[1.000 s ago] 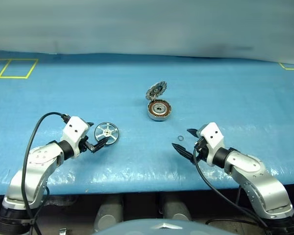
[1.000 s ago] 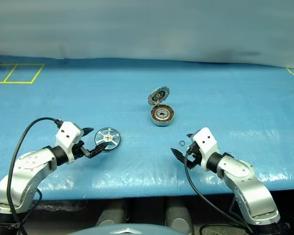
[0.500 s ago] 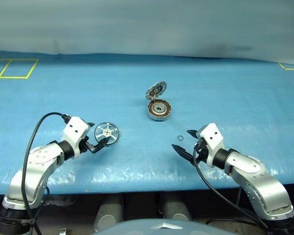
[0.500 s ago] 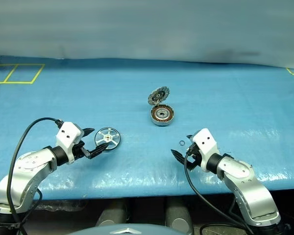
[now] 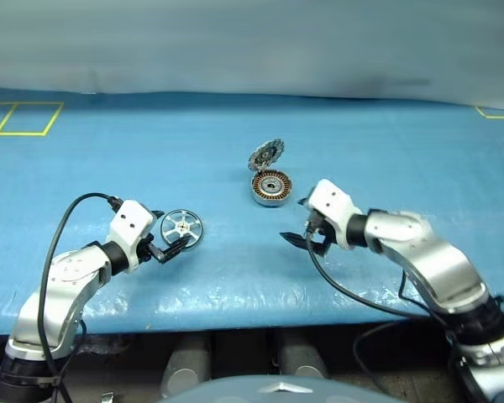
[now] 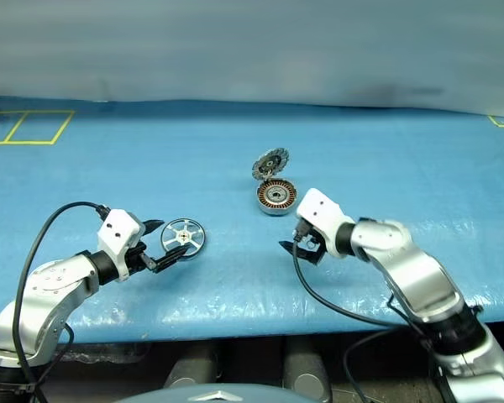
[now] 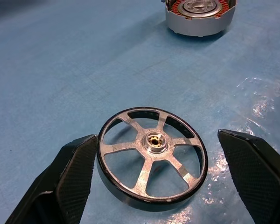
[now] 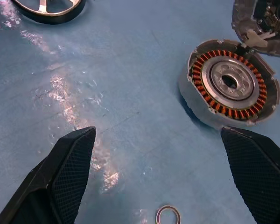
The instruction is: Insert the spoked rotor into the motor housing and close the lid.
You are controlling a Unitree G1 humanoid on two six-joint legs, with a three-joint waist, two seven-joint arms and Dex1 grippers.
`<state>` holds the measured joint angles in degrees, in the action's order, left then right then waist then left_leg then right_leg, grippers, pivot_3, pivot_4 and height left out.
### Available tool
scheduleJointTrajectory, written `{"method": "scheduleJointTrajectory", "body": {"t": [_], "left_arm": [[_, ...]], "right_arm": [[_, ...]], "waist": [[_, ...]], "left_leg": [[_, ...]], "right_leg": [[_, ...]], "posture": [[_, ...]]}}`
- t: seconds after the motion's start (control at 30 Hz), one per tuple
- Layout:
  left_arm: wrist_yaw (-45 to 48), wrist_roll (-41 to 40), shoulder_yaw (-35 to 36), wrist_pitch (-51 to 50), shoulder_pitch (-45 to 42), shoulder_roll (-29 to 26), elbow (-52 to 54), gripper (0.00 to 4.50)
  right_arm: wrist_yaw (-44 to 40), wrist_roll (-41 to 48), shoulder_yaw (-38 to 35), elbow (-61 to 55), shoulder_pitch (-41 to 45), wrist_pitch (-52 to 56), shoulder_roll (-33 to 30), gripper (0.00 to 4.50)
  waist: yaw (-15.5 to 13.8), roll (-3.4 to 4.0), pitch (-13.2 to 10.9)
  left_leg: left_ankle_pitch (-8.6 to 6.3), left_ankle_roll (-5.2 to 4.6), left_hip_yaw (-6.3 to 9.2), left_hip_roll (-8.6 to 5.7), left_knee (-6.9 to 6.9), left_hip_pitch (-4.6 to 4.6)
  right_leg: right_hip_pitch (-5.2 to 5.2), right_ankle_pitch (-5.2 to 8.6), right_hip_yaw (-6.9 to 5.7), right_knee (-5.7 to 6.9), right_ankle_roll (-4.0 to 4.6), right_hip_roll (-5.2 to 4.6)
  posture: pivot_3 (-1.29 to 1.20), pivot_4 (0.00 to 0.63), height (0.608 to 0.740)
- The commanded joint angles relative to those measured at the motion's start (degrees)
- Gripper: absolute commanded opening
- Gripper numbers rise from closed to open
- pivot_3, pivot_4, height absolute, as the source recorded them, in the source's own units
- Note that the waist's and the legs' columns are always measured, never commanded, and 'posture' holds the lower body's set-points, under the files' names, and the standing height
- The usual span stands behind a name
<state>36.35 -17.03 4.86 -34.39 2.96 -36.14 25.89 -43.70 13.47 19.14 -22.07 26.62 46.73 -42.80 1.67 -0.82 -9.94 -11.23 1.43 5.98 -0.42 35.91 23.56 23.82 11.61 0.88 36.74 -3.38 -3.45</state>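
The spoked rotor (image 5: 181, 227) lies flat on the blue table cover at the left, silver with a dark rim. My left gripper (image 5: 166, 231) is open around it, one finger (image 7: 74, 172) close against the rim and the other finger (image 7: 252, 168) well off it. At the table's middle sits the motor housing (image 5: 271, 186), open, with copper windings showing. Its lid (image 5: 266, 154) stands tilted up at the far side. My right gripper (image 5: 292, 220) hovers open and empty just in front of the housing (image 8: 231, 88).
A tiny metal ring (image 8: 168, 214) lies on the cover under my right gripper. Yellow tape squares (image 5: 21, 117) mark the far left corner. A grey wall closes off the far side, and the table's front edge runs just below both arms.
My right gripper has risen and swung up and to the left, from beside the tiny ring to just in front of the housing, rolling as it went. The left gripper and rotor have not moved.
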Motion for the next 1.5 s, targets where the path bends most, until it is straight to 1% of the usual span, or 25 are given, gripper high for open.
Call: {"method": "scheduleJointTrajectory", "body": {"t": [0.03, 0.1, 0.17, 0.27, 0.43, 0.6, 0.83, 1.0, 1.23, 1.5], "left_arm": [[0.2, -0.5, 0.0, 0.9, -0.4, 0.0, 1.6, 4.48], [0.2, -0.5, -0.2, 1.0, -0.3, 0.1, 1.8, 4.48], [0.2, -0.6, -0.3, 1.2, -0.1, 0.2, 2.1, 4.48], [0.3, -0.6, -0.5, 1.5, 0.8, 0.2, 2.8, 4.48], [0.3, -0.6, -0.8, 1.7, 2.2, 0.2, 4.1, 4.48], [-0.1, -0.7, -0.9, 2.0, 2.9, 0.8, 4.6, 4.48], [-0.2, -0.5, -1.1, 2.4, 2.8, 1.2, 4.4, 4.48], [0.0, -0.4, -1.7, 2.5, 1.9, 1.4, 3.8, 4.48], [0.2, -0.3, -2.4, 2.6, 1.3, 1.4, 3.0, 4.48], [0.0, -0.4, -2.7, 2.6, 1.3, 1.4, 3.0, 4.48]], "right_arm": [[-6.7, -5.1, 7.9, 6.8, 9.3, -2.4, 0.1, 4.5], [-9.3, -9.1, 12.6, 13.5, 15.7, -5.1, 1.7, 4.5], [-10.4, -11.8, 14.8, 19.8, 19.7, -7.7, 4.0, 4.5], [-11.2, -16.5, 17.9, 31.8, 26.3, -12.3, 9.2, 4.5], [-12.9, -20.6, 18.8, 44.5, 31.2, -17.7, 14.6, 4.5], [-14.0, -23.4, 17.8, 52.4, 33.6, -21.4, 17.6, 4.5], [-16.4, -25.4, 16.5, 54.4, 33.7, -23.0, 18.1, 4.5], [-17.7, -26.1, 15.2, 52.2, 32.5, -22.5, 17.4, 4.5], [-16.9, -25.9, 12.1, 48.2, 31.6, -21.7, 18.2, 4.5], [-19.0, -26.7, 12.7, 47.5, 30.1, -20.5, 18.5, 4.5]], "waist": [[0.0, 0.0, 0.0], [0.2, -0.01, 0.0], [0.4, -0.01, 0.0], [0.6, -0.01, 0.0], [0.7, 0.02, 0.0], [0.6, 0.03, -0.1], [0.8, 0.05, -0.1], [0.8, 0.07, -0.1], [0.9, 0.08, -0.1], [0.9, 0.08, -0.1]], "left_leg": [[0.0, 0.0, 0.0, 0.0, -0.03, 0.0], [0.0, 0.0, 0.0, -0.01, -0.06, 0.02], [0.0, 0.0, 0.0, -0.01, -0.06, 0.02], [0.0, 0.0, 0.0, -0.01, -0.07, 0.0], [0.0, 0.01, 0.02, -0.01, -0.09, -0.01], [0.0, 0.02, 0.02, -0.02, -0.09, -0.02], [0.01, 0.03, 0.02, -0.01, -0.09, -0.07], [0.01, 0.03, 0.02, -0.01, -0.11, -0.06], [0.01, 0.03, 0.02, -0.01, -0.1, -0.07], [0.01, 0.03, 0.02, -0.02, -0.1, -0.07]], "right_leg": [[0.0, 0.0, 0.0, -0.01, 0.0, 0.0], [0.03, 0.0, 0.0, -0.03, 0.01, 0.0], [0.03, 0.0, 0.0, -0.03, 0.0, 0.0], [0.02, -0.01, -0.01, -0.01, 0.01, 0.0], [0.05, -0.02, 0.0, 0.05, 0.01, 0.02], [0.04, -0.03, 0.0, 0.06, 0.02, 0.02], [0.04, -0.03, 0.01, 0.12, 0.02, 0.04], [0.05, -0.03, 0.01, 0.12, 0.02, 0.04], [0.05, -0.03, 0.01, 0.14, 0.01, 0.05], [0.04, -0.03, 0.01, 0.13, 0.02, 0.04]], "posture": [[0.0, 0.15, 0.74], [0.0, 0.15, 0.74], [0.0, 0.15, 0.74], [0.0, 0.15, 0.74], [0.0, 0.15, 0.74], [0.0, 0.15, 0.74], [0.0, 0.15, 0.74], [0.0, 0.15, 0.74], [0.0, 0.15, 0.74], [0.0, 0.15, 0.74]]}}
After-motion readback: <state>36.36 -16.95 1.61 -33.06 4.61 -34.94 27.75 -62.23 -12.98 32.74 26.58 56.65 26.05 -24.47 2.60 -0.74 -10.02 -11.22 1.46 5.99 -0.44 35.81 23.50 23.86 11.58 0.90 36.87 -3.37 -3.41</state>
